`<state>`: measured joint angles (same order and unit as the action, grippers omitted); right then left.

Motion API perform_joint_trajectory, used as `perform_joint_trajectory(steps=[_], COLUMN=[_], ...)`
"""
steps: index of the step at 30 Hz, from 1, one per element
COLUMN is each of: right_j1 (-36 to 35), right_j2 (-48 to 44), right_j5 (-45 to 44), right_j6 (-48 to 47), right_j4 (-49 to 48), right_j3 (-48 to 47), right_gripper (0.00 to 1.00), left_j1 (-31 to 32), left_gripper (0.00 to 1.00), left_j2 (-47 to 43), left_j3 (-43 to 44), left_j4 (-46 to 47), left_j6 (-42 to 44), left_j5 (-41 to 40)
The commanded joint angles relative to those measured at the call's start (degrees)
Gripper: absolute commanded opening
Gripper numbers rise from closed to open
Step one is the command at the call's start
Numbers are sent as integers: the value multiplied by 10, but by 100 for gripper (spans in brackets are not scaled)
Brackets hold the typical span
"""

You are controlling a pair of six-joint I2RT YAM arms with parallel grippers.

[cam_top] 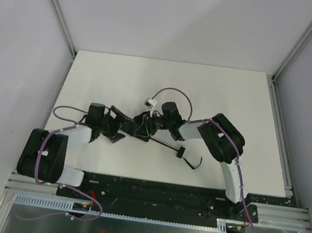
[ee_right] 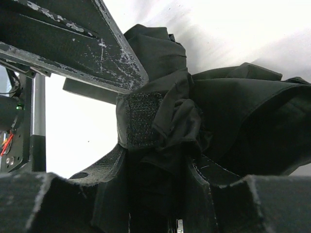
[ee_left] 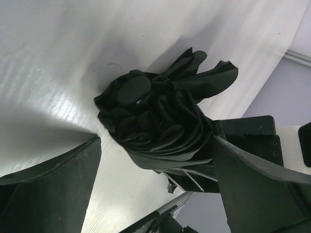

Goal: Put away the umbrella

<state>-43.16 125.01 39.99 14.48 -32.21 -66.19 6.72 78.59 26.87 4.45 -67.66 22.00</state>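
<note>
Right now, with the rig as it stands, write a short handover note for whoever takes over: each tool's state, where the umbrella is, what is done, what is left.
Left tool: open, one finger on each side of the umbrella canopy.
Right tool: looks shut on the fabric by the Velcro strap.
Position: collapsed and bunched mid-table between the arms; handle and cord lie on the table.
Done: canopy gathered.
Left: strap looks unfastened; stow it.

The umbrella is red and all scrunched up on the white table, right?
Not quite. The umbrella is black, not red, as the left wrist view shows. It is all scrunched up on the white table.
</note>
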Motion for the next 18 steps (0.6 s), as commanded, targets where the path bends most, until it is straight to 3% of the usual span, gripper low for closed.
perform_joint_trajectory(steps=[1, 5, 12, 16, 18], right_j1=[-4, -1, 3, 2, 2], right_j2=[70, 65, 64, 53, 42], right_j5=[8, 24, 43, 24, 4], right_j6=[2, 5, -17, -29, -29], right_j4=[180, 177, 194, 211, 219], right_j3=[44, 41, 31, 30, 30], right_gripper=[0, 0, 0, 0, 0], left_j1=[26, 35, 35, 36, 36], left_gripper=[96, 85, 53, 22, 12], left_j2=[28, 48, 62, 78, 79], left_j3=[11, 7, 5, 8, 3], left_j4=[41, 43, 44, 45, 45], left_j6=[-23, -38, 0, 21, 27], left_j5=[-42, -65, -125, -127, -127])
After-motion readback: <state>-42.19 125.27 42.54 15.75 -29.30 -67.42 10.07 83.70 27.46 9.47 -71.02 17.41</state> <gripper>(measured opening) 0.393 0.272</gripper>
